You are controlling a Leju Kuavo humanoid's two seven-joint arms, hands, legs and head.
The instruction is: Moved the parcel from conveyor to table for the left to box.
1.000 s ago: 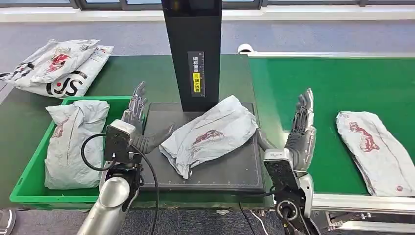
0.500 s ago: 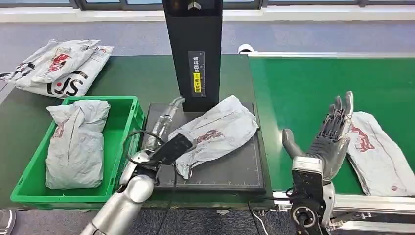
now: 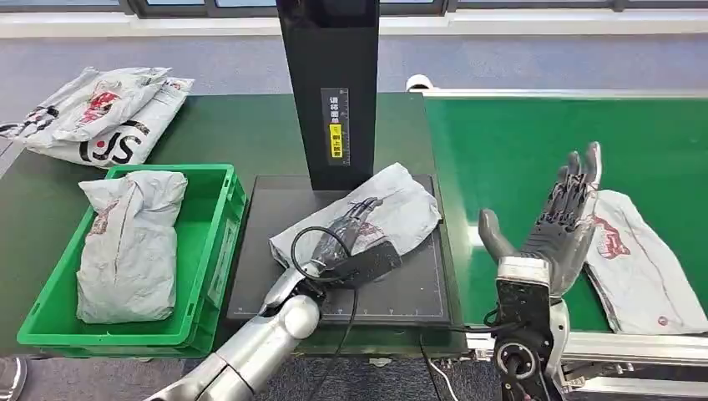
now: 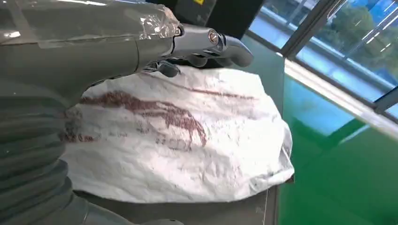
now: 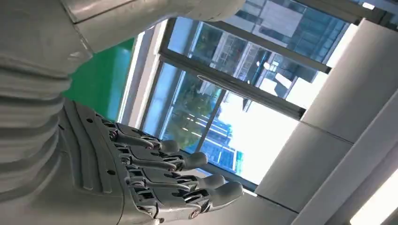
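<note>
One grey parcel [image 3: 380,219] lies on the black pad [image 3: 409,288] of the tabletop [image 3: 242,125], just in front of the black post [image 3: 330,83]. The left hand [image 3: 355,230] rests on top of it with fingers stretched flat, not closed around it. The right hand [image 3: 563,217] is raised above the green conveyor [image 3: 518,142], fingers straight and apart, holding nothing, beside another parcel [image 3: 639,267]. Left of the pad stands a green box [image 3: 209,217] holding a wrapped bag [image 3: 129,242].
</note>
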